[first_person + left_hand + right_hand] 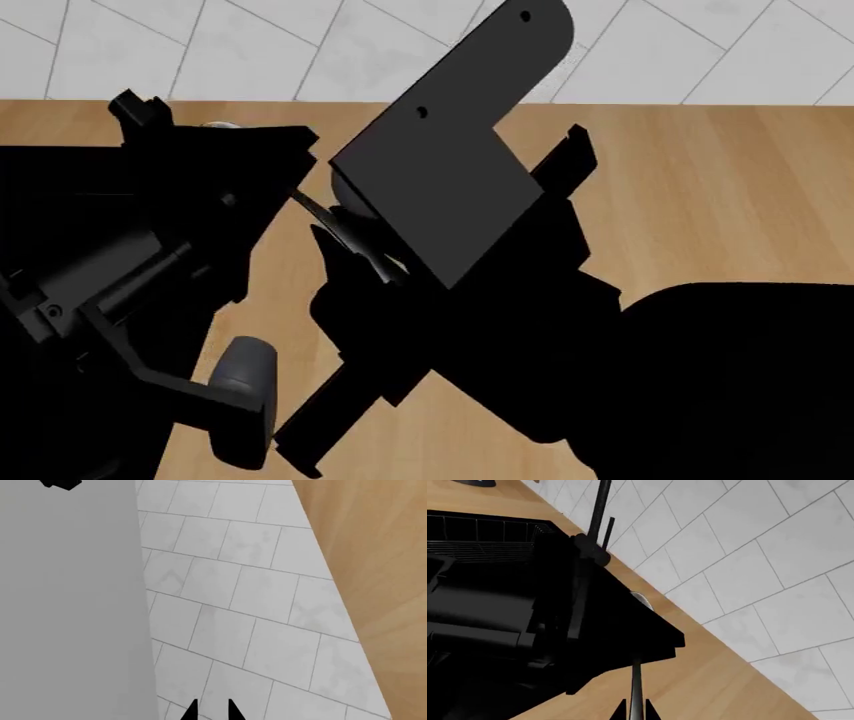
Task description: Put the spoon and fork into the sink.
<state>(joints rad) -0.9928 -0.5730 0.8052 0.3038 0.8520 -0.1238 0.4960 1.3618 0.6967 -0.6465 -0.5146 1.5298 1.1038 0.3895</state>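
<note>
Right hand (635, 711) is clamped on a slim dark handle, with a shiny bowl (642, 600) at its far end: the spoon (636, 685), held over the wooden desk (707, 675) beside the sink (487, 535). Left hand (212, 711) faces tiled wall (240, 605), fingertips nearly closed on the spoon too. Fork not visible.

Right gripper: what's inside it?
The right gripper pinches the spoon by its dark handle. A black arm part covers the middle; only the shiny bowl peeks out beyond.
</note>
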